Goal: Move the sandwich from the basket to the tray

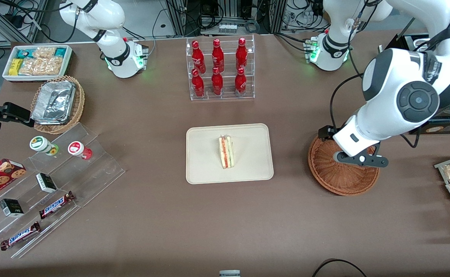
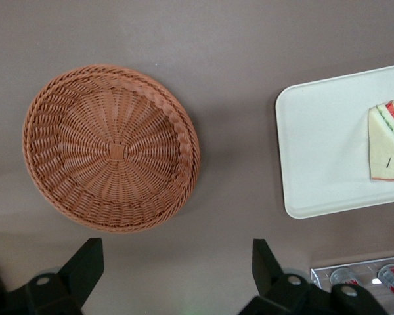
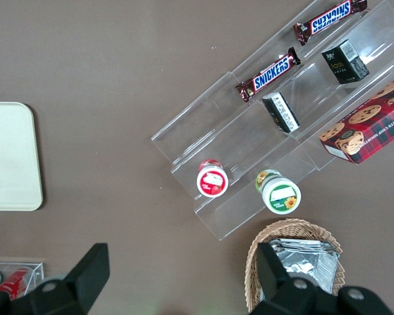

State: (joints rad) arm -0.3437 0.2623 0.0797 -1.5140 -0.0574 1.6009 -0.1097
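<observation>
Spread wide and empty, the jaws of the left arm's gripper (image 2: 177,275) are held above the round reddish-brown woven wicker basket (image 1: 342,171), which is seen bare inside. The triangular sandwich (image 1: 225,151) of pale bread lies on the flat cream-beige rectangular tray (image 1: 205,169), so the placing is judged done. The wrist is pointed straight down, the forearm angled over the basket.

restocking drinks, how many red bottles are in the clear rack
6, standing in the clear rack: three on its upper tier, three on the lower. The open gripper, empty, hovers over the basket.
</observation>
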